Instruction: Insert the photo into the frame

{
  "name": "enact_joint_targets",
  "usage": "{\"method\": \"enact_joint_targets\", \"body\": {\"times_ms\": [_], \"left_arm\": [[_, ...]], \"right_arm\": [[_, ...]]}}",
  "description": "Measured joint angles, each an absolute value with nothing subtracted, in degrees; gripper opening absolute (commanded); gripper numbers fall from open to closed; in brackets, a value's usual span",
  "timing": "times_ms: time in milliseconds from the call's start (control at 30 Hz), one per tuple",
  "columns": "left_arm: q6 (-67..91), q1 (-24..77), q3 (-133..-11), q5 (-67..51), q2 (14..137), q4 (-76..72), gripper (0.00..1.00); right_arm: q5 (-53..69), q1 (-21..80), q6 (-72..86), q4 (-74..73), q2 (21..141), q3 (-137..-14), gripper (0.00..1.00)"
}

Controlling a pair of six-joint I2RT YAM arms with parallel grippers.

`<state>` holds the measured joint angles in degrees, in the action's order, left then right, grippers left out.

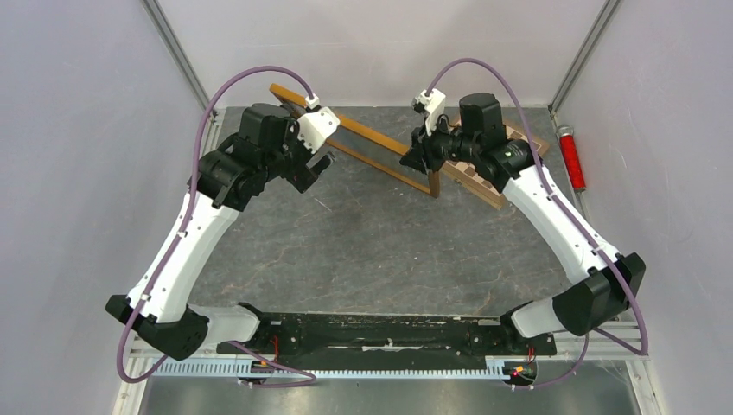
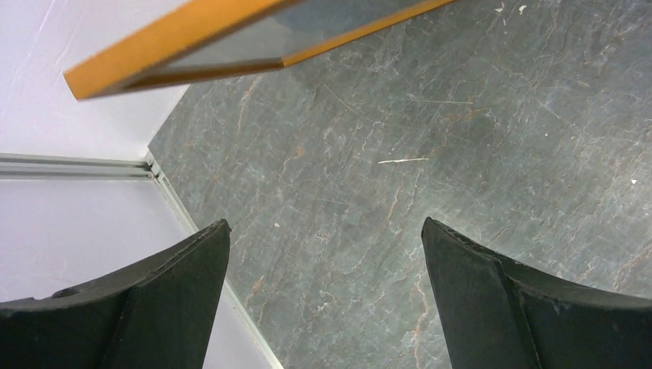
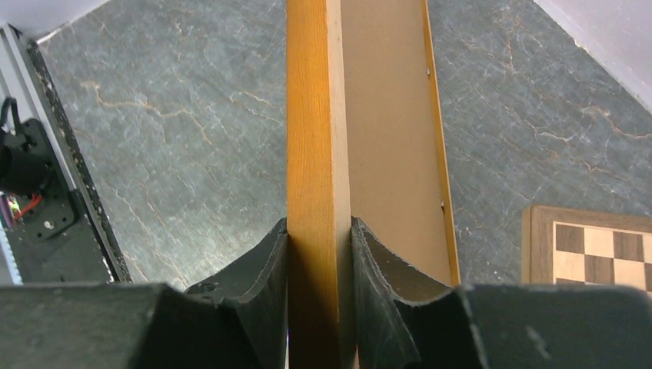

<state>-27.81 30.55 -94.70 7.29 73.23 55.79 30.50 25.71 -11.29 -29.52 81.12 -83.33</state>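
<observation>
The frame point(image 1: 370, 137), thin light-brown wood, stands tilted up on edge at the back of the table, running from back left to middle right. My right gripper point(image 1: 413, 158) is shut on its right end. In the right wrist view the fingers point(image 3: 261, 261) press both sides of the frame's bar point(image 3: 315, 115), with a plain brown board point(image 3: 384, 115) showing behind it. My left gripper point(image 1: 321, 164) hangs open beside the frame's left part, touching nothing. From the left wrist only bare table lies between its fingertips point(image 2: 324, 223), and the frame's corner point(image 2: 177, 34) floats above. The photo is out of view.
A brown-and-cream chessboard point(image 1: 484, 183) lies under my right arm at the back right, also seen as the chessboard point(image 3: 592, 246) by the right wrist. A red cylinder point(image 1: 570, 160) lies outside the right rail. White walls close the back and sides.
</observation>
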Motion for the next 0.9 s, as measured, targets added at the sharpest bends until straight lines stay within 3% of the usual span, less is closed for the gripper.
{"method": "enact_joint_targets", "body": {"times_ms": [900], "left_arm": [[-26.94,28.6,-90.76,4.08,72.49,52.66,1.0]], "right_arm": [[22.06,28.93,-10.0,-39.48,91.05,-100.55,0.0]]}}
